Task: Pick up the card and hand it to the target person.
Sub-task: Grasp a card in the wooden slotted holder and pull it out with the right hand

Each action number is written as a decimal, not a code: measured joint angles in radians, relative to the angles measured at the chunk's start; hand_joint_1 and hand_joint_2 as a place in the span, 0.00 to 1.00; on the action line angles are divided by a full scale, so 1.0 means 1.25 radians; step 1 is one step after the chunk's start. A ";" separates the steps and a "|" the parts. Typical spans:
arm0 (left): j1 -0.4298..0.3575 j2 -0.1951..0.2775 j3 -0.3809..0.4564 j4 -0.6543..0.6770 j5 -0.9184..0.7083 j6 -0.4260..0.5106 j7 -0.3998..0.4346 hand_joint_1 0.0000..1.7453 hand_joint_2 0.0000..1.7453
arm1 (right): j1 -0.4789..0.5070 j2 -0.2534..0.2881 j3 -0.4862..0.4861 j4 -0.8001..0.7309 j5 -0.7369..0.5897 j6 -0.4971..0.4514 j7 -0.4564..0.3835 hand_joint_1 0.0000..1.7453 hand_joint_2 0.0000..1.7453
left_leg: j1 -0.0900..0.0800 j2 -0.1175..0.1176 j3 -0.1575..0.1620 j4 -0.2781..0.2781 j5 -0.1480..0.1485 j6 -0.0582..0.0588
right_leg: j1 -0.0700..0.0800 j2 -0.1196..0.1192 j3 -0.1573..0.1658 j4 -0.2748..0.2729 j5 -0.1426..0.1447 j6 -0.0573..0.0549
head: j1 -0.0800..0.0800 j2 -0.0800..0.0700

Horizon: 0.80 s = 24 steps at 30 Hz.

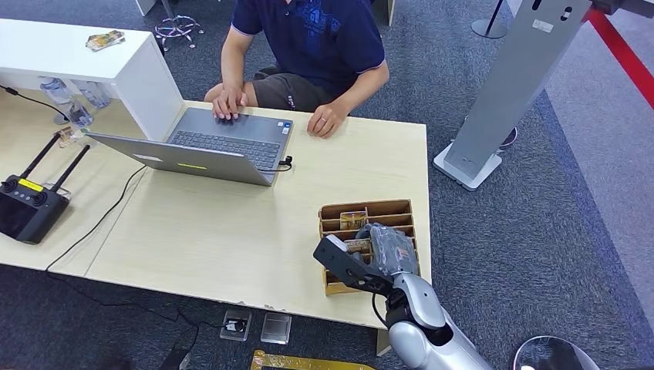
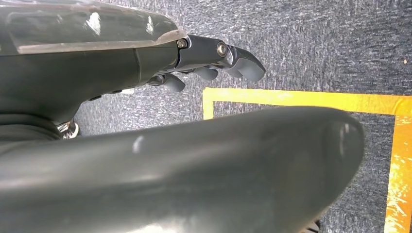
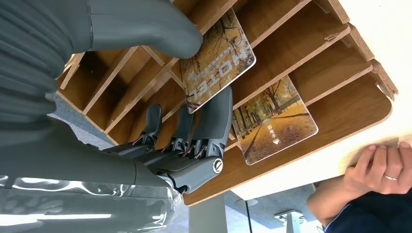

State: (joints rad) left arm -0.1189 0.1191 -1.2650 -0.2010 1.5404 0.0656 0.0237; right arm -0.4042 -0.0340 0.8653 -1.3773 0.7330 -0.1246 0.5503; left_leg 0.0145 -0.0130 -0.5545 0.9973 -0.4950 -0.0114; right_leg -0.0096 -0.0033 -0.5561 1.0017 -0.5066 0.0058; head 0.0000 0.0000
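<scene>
Card (image 3: 218,60) being pinched by right hand (image 3: 160,111) fingers (image 3: 214,119) inside wooden rack (image 1: 369,210) on counter (image 1: 231,231), left hand (image 2: 214,60) hanging, fingers curled, nothing being held

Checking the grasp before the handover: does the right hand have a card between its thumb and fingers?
Yes. In the right wrist view the right hand pinches the autumn-print card between thumb and fingers, over the wooden rack.

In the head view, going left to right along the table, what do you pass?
Black controller with antennas → open laptop → wooden card rack, with the right hand reaching into it → grey stand on the carpet.
</scene>
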 joint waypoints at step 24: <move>0.001 0.003 0.000 0.000 0.002 0.005 0.005 0.00 0.00 | -0.004 0.008 0.000 0.023 -0.015 -0.009 -0.025 0.95 1.00 | 0.000 0.000 0.000 0.000 0.000 0.000 | 0.000 0.000 0.000 0.000 0.000 0.000 | 0.000 0.000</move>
State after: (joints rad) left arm -0.1183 0.1226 -1.2650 -0.2010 1.5426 0.0715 0.0300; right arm -0.4088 -0.0237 0.8652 -1.3480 0.7137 -0.1357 0.5193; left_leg 0.0145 -0.0130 -0.5542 0.9973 -0.4950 -0.0114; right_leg -0.0096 -0.0034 -0.5556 1.0017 -0.5066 0.0058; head 0.0003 0.0000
